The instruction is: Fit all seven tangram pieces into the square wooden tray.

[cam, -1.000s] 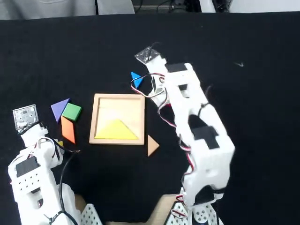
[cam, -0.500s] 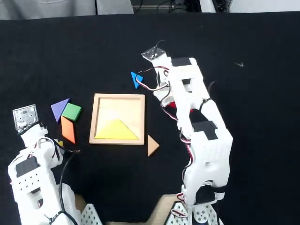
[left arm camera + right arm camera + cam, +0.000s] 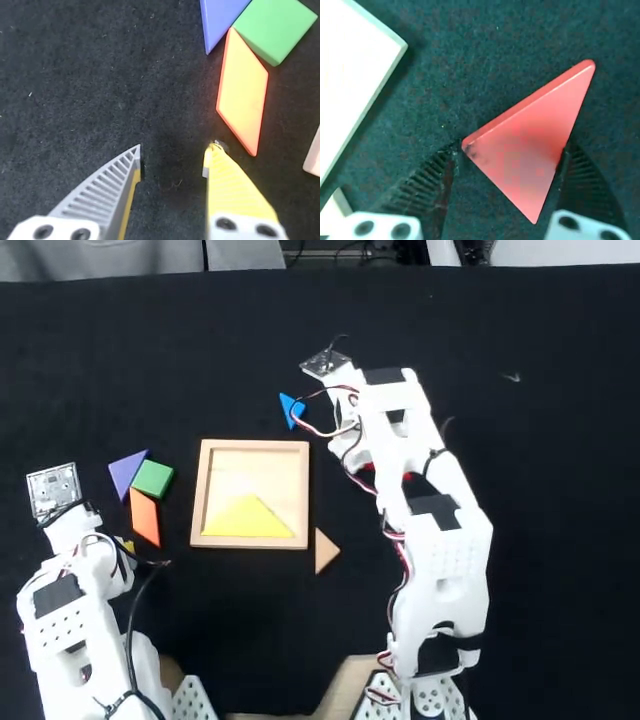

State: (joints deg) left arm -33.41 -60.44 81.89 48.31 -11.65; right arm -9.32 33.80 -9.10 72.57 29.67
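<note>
Right tool (image 3: 510, 150) is open around the red triangle (image 3: 530, 145): one jaw is on a corner tip, the other against a straight edge. The piece sits just beside the tray (image 3: 255, 445), off its right side on the black bench (image 3: 520, 490). It's flat on the cloth, not lifted.

Handling: it looks like a thin, stiff, light painted wood or plastic piece. The smooth faces and sloped edges are likely slippery. The corner-on-edge grip looks prone to pivoting or squirting out. It would be better taken across two edges near the thick middle, or flat across the short side. It's not fragile, so a firm squeeze is ok.

Left tool (image 3: 175, 150) is part open and empty over bare cloth, near the orange parallelogram (image 3: 242, 112), which touches the green square (image 3: 275, 27) and the purple triangle (image 3: 220, 17).

The tray holds just the yellow triangle (image 3: 248, 517). The blue triangle (image 3: 291, 408) and tan triangle (image 3: 324, 550) lie outside.
</note>
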